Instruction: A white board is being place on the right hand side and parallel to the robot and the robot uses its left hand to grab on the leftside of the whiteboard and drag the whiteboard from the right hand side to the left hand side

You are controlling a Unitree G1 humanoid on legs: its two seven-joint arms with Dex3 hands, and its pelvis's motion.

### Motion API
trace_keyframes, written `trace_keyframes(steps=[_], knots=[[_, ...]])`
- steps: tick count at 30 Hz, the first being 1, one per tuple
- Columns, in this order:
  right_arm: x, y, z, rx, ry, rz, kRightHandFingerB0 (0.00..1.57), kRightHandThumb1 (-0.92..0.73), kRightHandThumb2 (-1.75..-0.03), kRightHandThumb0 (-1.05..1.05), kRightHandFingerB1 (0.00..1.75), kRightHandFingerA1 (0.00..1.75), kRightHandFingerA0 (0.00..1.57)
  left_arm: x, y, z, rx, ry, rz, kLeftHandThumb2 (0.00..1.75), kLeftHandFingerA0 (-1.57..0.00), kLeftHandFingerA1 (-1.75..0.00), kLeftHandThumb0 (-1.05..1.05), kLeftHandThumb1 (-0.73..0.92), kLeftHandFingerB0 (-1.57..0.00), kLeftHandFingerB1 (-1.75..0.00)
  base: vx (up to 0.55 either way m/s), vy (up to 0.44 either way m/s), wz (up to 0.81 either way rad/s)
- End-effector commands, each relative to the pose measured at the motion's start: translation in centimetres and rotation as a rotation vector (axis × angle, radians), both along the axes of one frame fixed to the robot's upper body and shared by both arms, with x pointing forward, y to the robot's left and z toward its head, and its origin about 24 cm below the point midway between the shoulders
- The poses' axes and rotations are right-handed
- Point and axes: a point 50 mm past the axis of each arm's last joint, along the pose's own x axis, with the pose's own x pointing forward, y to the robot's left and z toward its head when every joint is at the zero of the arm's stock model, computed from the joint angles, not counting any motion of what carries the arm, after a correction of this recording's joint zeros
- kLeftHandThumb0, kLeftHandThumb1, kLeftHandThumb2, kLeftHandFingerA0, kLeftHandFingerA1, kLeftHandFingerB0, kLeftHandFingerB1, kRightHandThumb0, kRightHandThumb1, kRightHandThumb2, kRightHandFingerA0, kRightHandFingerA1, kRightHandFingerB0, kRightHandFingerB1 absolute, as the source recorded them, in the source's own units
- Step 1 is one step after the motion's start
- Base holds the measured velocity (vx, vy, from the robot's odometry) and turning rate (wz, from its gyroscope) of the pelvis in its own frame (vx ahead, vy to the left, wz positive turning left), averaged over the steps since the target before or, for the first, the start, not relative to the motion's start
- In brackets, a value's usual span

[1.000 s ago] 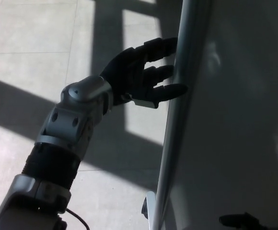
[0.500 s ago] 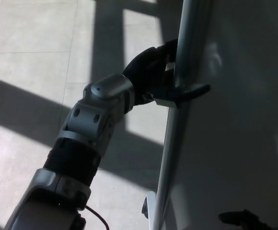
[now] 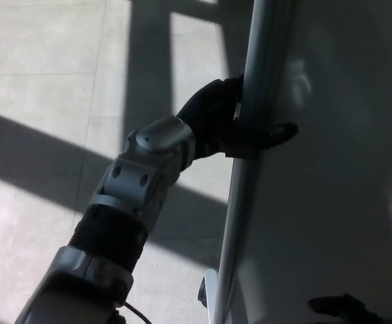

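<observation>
So here's the bit that matters for your pull: the whiteboard (image 3: 331, 169) fills the right side of the head view, standing upright, and its left edge is a pale metal frame rail (image 3: 250, 169) running top to bottom of the picture, leaning slightly. Your left hand (image 3: 226, 125) is right on that rail, coming in from the left. It's wrapped around the edge, with the thumb (image 3: 277, 131) hooked over onto the board's face and the other fingers going behind the rail where you can't see them. So it's clamped on the frame, not spread.

The board sits to the right of the hand, and its long edge runs across your pull direction, so I'd say dragging straight left should bring the whole edge along rather than twist it.

Your right hand is only partly showing. It's the dark shape at the bottom right.
</observation>
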Motion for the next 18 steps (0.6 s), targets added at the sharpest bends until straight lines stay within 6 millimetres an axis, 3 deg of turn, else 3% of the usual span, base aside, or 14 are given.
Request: trace_keyframes(steps=[1,3,4,5,6,7,9,10,14,18], knots=[[0.3,-0.4,0.2,0.004,-0.005,0.001,0.46,-0.69,-0.73,-0.54,0.84,0.9,1.06,0.1,2.3,-0.8,-0.01,-0.031,0.154,0.63,-0.99,-0.67,-0.23,0.75,-0.83,-0.55,0.0,0.0,0.0],[0.3,-0.4,0.2,0.007,-0.004,0.0,0.47,-0.69,-0.73,-0.54,0.84,0.91,1.08,0.1,2.9,-0.9,-0.013,-0.039,0.17,0.63,-1.0,-0.69,-0.22,0.74,-0.84,-0.56,0.0,0.0,0.0],[0.3,-0.4,0.2,0.013,-0.007,0.001,0.52,-0.54,-0.99,-0.55,0.8,0.95,1.03,0.2,4.4,-1.1,0.009,-0.073,0.181,0.63,-0.99,-0.69,-0.2,0.74,-0.84,-0.57,0.0,0.0,0.0],[0.4,-0.4,0.3,0.015,-0.008,0.001,0.51,-0.54,-1.0,-0.54,0.79,0.96,1.04,0.2,5.1,-1.1,0.024,-0.09,0.185,0.63,-1.0,-0.68,-0.2,0.75,-0.84,-0.57,0.0,0.0,0.0],[0.4,-0.4,0.3,0.016,-0.008,0.0,0.51,-0.54,-1.0,-0.54,0.79,0.96,1.04,0.2,5.4,-1.1,0.033,-0.097,0.187,0.63,-1.0,-0.68,-0.2,0.75,-0.84,-0.57,0.0,0.0,0.0],[0.5,-0.5,0.4,0.016,-0.009,-0.001,0.51,-0.69,-0.74,-0.51,0.83,0.9,1.04,0.4,6.4,-1.0,0.041,-0.094,0.201,0.63,-1.0,-0.66,-0.18,0.75,-0.85,-0.56,0.0,0.0,0.0],[0.6,-0.6,0.4,0.014,-0.009,0.001,0.53,-0.68,-0.74,-0.49,0.83,0.9,1.06,0.5,7.4,-0.8,0.059,-0.112,0.205,0.63,-0.99,-0.63,-0.16,0.75,-0.83,-0.56,0.0,0.0,-0.03],[0.7,-0.6,0.4,0.016,-0.004,0.004,0.55,-0.68,-0.74,-0.5,0.83,0.9,1.15,0.7,8.4,-0.7,0.062,-0.116,0.214,0.62,-0.98,-0.64,-0.16,0.74,-0.83,-0.56,0.0,0.0,0.0],[1.0,-0.5,0.6,0.02,-0.013,0.011,0.61,-0.66,-0.75,-0.5,0.83,0.88,1.01,1.1,12.4,0.3,0.068,-0.077,0.244,0.62,-1.01,-0.65,-0.19,0.73,-0.8,-0.53,0.0,0.0,-0.02],[0.9,-0.6,0.5,0.023,-0.01,0.013,0.67,-0.65,-0.77,-0.48,0.82,0.9,1.01,1.1,14.2,0.4,0.066,-0.068,0.301,0.62,-1.0,-0.61,-0.19,0.72,-0.82,-0.53,0.0,0.0,0.0]])
